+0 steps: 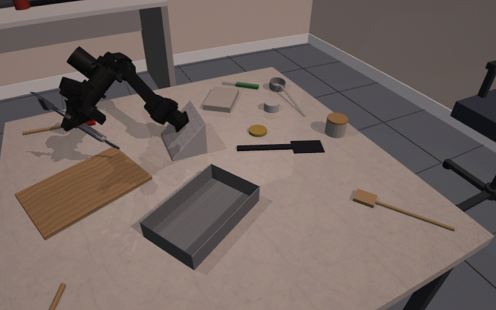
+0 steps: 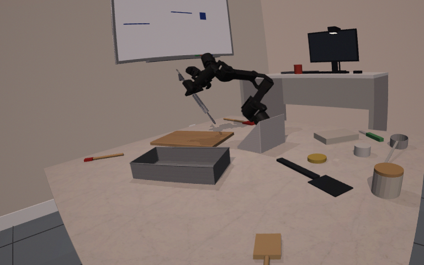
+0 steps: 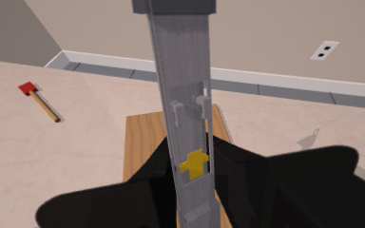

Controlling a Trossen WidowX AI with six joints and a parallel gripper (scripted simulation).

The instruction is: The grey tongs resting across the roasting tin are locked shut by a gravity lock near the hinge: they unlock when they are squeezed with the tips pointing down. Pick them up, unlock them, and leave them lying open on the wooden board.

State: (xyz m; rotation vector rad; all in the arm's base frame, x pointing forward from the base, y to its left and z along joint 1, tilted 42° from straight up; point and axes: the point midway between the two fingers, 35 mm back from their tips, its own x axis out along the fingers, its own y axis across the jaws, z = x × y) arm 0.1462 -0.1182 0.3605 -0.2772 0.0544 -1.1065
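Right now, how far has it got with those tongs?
Done: the grey tongs are off the roasting tin, which sits without them. In hand: the gripper is shut on the tongs, holding them in the air tilted tips-down near the wooden board; their arms look closed together. Left: getting them open, laying them on the board, then letting go.
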